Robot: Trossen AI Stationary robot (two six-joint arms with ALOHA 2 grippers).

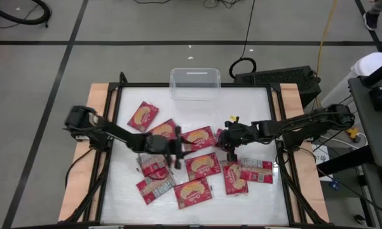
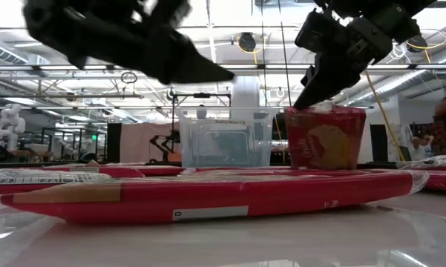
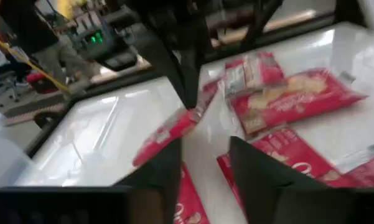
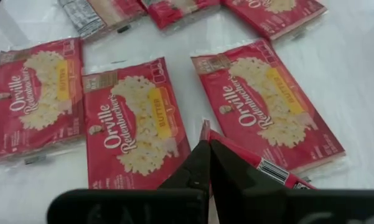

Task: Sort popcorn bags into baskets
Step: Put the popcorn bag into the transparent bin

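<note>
Several red popcorn bags (image 1: 200, 165) lie flat around the middle and near part of the white table, most with the popcorn picture up (image 4: 137, 121). The clear bin (image 1: 194, 84) stands at the far edge, also seen in the low view (image 2: 224, 137). My right gripper (image 1: 229, 145) (image 4: 206, 146) is shut on one red bag (image 2: 325, 141), which stands out in the left wrist view (image 3: 171, 132). My left gripper (image 1: 175, 152) (image 3: 205, 168) hovers open above the bags at mid-table, just left of the right one, touching nothing. My right gripper pinches the bag's upper edge (image 4: 205, 127) between its two fingers, near one corner (image 2: 293, 111), coming from above and slanting down. The bag hangs upright below the fingertips. Whether its lower edge is clear of the bags beneath, I cannot tell.
Loose bags (image 1: 156, 186) crowd the near half of the table, three showing grey-white labels (image 1: 257, 170). A bare white strip (image 1: 241, 108) lies between the bags and the bin. A dark frame (image 1: 117, 89) rims the table. Cables and a black box (image 1: 286, 79) sit beyond the far edge.
</note>
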